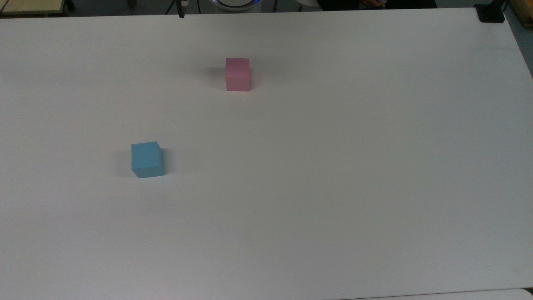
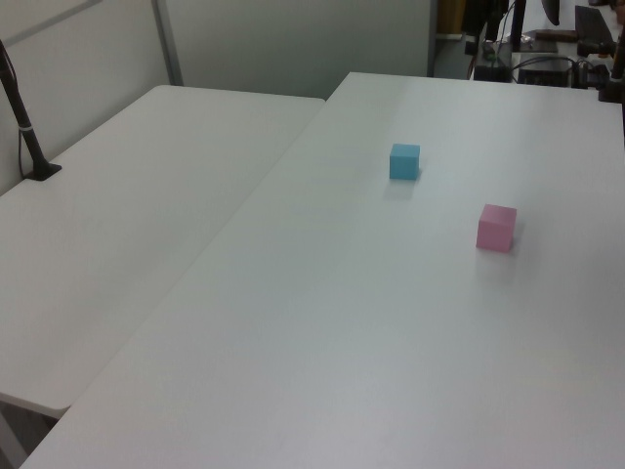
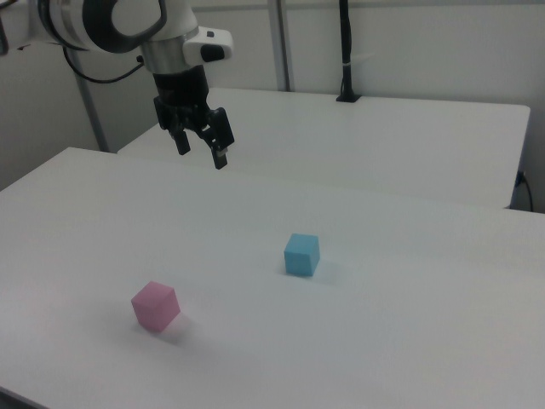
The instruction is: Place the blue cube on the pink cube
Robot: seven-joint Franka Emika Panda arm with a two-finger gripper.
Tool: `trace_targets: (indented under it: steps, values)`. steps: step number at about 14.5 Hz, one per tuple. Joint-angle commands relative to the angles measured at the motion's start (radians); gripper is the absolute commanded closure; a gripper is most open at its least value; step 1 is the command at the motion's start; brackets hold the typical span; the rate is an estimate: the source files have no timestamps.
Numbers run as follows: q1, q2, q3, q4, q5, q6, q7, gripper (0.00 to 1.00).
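In the right view, left to right: the gripper [image 3: 201,150] hangs above the white table [image 3: 409,324], fingers spread apart and grasping nothing. The pink cube [image 3: 155,306] rests on the table. The blue cube [image 3: 301,254] rests well apart, at the right view's right.

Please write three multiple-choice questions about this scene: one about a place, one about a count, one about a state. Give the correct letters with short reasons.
1. In the right view, where is the small matte sky-blue cube relative to the small matte pale pink cube?
A. To its right
B. On top of it
C. To its left

2. How many cubes lie on the white table?
A. One
B. Two
C. Four

3. What is the state of the claw?
A. Shut on the blue cube
B. Shut on the pink cube
C. Open, holding nothing

Answers: 1 A, the cubes stand apart. 2 B, one blue, one pink. 3 C, the fingers are spread in the air.
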Motion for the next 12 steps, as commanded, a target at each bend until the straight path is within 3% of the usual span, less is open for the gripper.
trace_targets:
  steps: [1,12]
  values:
    - [0.020,0.002,-0.023,0.000,0.010,0.029,-0.004,0.00]
    - [0.023,0.015,-0.020,0.002,0.010,0.026,-0.003,0.00]
